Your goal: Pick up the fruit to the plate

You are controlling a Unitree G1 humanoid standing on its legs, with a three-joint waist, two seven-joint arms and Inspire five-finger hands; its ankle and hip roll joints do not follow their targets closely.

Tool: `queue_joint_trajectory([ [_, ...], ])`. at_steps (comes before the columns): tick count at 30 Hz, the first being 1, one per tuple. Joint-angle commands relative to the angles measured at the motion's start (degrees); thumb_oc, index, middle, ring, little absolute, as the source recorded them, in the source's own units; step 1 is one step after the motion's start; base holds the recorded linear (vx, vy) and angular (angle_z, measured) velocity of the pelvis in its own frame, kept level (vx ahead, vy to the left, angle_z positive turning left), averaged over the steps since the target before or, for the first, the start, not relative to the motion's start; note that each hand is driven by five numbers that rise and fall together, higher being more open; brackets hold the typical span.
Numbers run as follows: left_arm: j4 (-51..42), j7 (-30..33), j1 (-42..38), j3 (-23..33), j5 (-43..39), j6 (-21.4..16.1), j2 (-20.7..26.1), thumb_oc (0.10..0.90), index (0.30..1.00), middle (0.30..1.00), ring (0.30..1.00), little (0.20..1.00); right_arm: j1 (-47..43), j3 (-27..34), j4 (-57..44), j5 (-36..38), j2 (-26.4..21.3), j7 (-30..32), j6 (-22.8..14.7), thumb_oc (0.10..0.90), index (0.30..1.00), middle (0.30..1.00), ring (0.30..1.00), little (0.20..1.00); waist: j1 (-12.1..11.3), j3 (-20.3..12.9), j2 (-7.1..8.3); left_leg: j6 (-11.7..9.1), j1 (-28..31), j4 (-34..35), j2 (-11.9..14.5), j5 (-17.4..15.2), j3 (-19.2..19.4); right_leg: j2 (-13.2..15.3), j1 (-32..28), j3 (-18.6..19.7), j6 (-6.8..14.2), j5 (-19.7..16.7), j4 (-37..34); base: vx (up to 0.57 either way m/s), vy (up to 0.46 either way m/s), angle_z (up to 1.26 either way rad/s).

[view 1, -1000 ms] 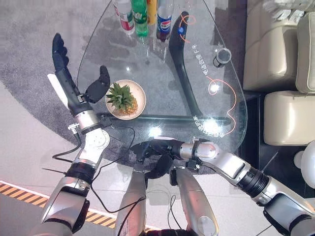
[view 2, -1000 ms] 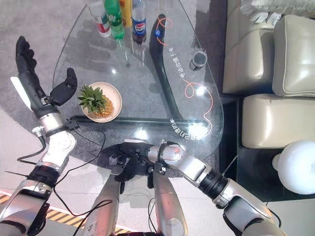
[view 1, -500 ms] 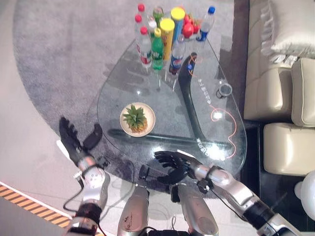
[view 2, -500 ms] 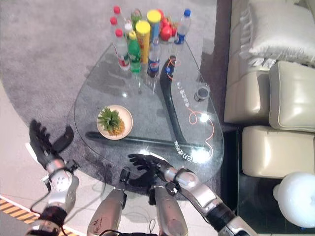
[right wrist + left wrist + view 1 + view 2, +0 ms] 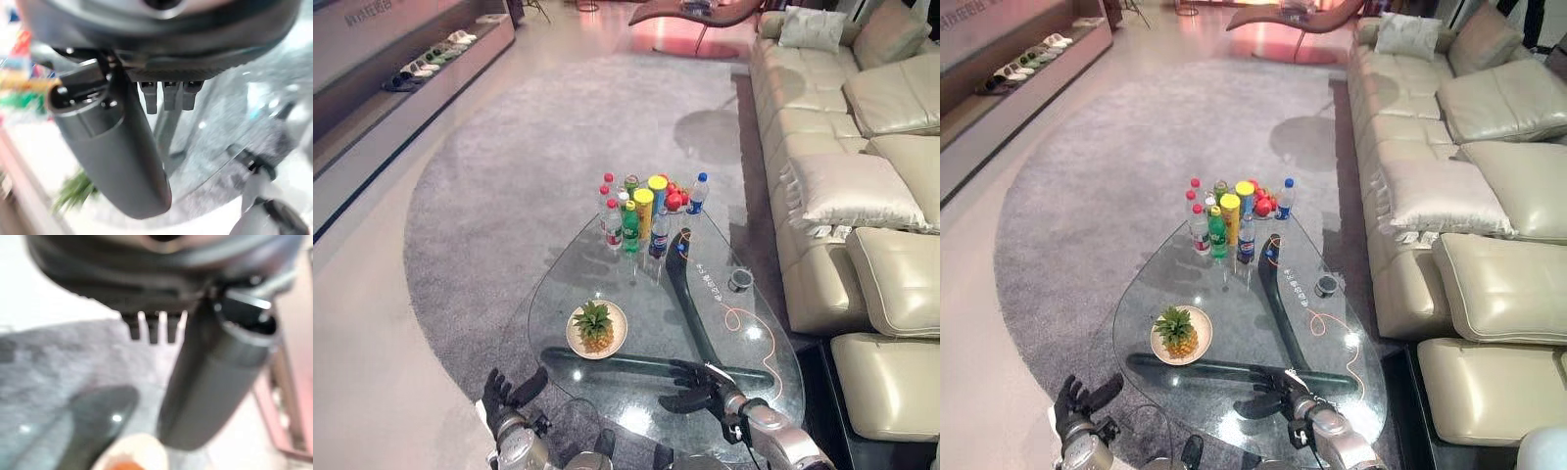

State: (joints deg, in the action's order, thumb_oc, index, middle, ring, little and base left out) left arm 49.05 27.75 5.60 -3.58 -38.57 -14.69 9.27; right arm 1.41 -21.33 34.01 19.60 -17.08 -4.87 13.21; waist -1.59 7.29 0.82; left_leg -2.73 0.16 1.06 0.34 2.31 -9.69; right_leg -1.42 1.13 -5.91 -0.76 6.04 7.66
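On the plate [image 5: 575,338], a heavy, prickly pineapple [image 5: 595,328] is sitting, best gripped at its stiff body, with both open hands, left [image 5: 501,394] and right [image 5: 697,390], moving at 6 o'clock.

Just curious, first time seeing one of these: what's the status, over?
Left hand open, off the table edge. Right hand open over the near edge. Pineapple sits on the plate. Nothing in the way.

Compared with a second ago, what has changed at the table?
The camera view has pulled back and up, taking in the whole glass table, rug and sofa. The left hand, earlier raised beside the plate, is now low off the table's near edge, open. The right hand, open, has shifted over the near edge. The pineapple stays on the plate.
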Motion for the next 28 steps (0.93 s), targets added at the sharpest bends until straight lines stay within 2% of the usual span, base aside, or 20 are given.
queue_joint_trajectory([
  [1,5.1,-5.9,-1.4,2.2,-4.8,4.1,0.4,0.8,0.9,0.9,0.9,0.9,0.4,1.9,1.8,0.9,2.2,5.8,-3.2,0.8,0.9,0.9,0.9,0.9,1.0,-2.2,1.55,0.6,0.8,0.2,-1.9,-0.6,3.2,2.2,-4.7,4.2,3.0,-7.8,-10.3,0.03,0.027,-0.04],
  [3,10.0,-9.9,-1.8,2.2,-7.4,8.3,0.0,0.8,0.9,0.9,0.9,0.9,0.1,3.0,7.4,1.3,2.7,6.8,-5.3,0.8,0.9,0.9,0.9,0.9,1.3,-2.7,1.19,0.6,1.3,0.6,-1.8,-0.7,3.7,2.3,-5.0,4.2,3.1,-7.9,-10.7,0.03,0.034,-0.12],
  [6,17.3,-14.8,-2.6,2.8,-11.6,13.6,-0.6,0.8,0.9,0.9,0.9,0.9,-0.7,5.5,17.2,2.6,3.8,8.9,-6.2,0.8,0.9,0.9,0.9,0.9,1.7,-3.2,0.54,0.8,2.1,1.3,-1.6,-0.9,4.6,2.5,-5.5,4.2,3.5,-8.2,-11.4,0.04,0.054,-0.04],
  [8,22.3,-19.4,-3.3,3.3,-12.2,18.3,-0.6,0.8,0.9,0.9,0.9,0.9,-1.3,8.0,24.6,3.0,4.7,9.2,-7.2,0.8,0.9,0.9,0.9,0.9,2.0,-3.6,0.11,0.9,2.9,1.8,-1.5,-1.1,5.2,2.6,-5.9,4.1,3.7,-8.3,-11.9,0.06,0.047,-0.07],
  [10,24.3,-21.3,-3.9,3.3,-11.4,21.5,-0.7,0.8,0.9,0.9,0.9,0.9,-1.6,9.9,29.2,2.3,5.3,9.2,-8.3,0.8,0.9,0.9,0.9,0.9,2.1,-3.9,-0.06,1.0,3.3,2.0,-1.4,-1.4,5.7,2.7,-6.1,4.1,3.8,-8.3,-12.0,0.04,0.027,-0.12],
  [13,26.9,-21.9,-4.6,3.3,-10.6,23.5,-0.4,0.8,0.9,0.9,0.9,0.9,-1.9,11.8,34.5,1.1,5.7,9.8,-8.7,0.8,0.9,0.9,0.9,0.9,2.2,-4.4,-0.33,1.1,3.9,2.5,-1.3,-1.5,6.3,2.9,-6.4,3.9,3.9,-8.3,-12.2,0.04,0.032,-0.06],
  [17,29.2,-24.6,-5.8,4.2,-10.0,26.0,-0.3,0.8,0.9,0.9,0.9,0.9,-1.9,15.2,39.9,3.5,6.1,11.5,-8.7,0.8,0.9,0.9,0.9,0.9,2.5,-5.3,-0.62,1.2,4.4,3.2,-1.3,-1.8,6.8,2.9,-6.6,3.9,4.1,-8.3,-12.5,0.03,0.03,-0.09],
  [22,29.9,-26.5,-6.1,4.2,-9.7,27.4,-0.2,0.8,0.9,0.9,0.9,0.9,-1.7,17.4,42.0,5.4,6.2,13.3,-8.3,0.8,0.9,0.9,0.9,0.9,2.5,-5.6,-0.85,1.4,4.8,3.4,-1.4,-2.0,7.0,3.1,-6.6,3.8,4.2,-8.4,-12.6,0.0,0.0,0.0],
  [28,30.1,-27.9,-6.3,4.1,-8.6,27.2,0.3,0.8,0.9,0.9,0.9,0.9,-1.9,17.8,42.6,4.6,6.1,13.4,-8.1,0.8,0.9,0.9,0.9,0.9,2.6,-5.7,-0.95,1.4,4.9,3.7,-1.4,-2.0,7.1,3.3,-6.6,3.8,4.3,-8.5,-12.7,0.0,0.0,0.0],
])
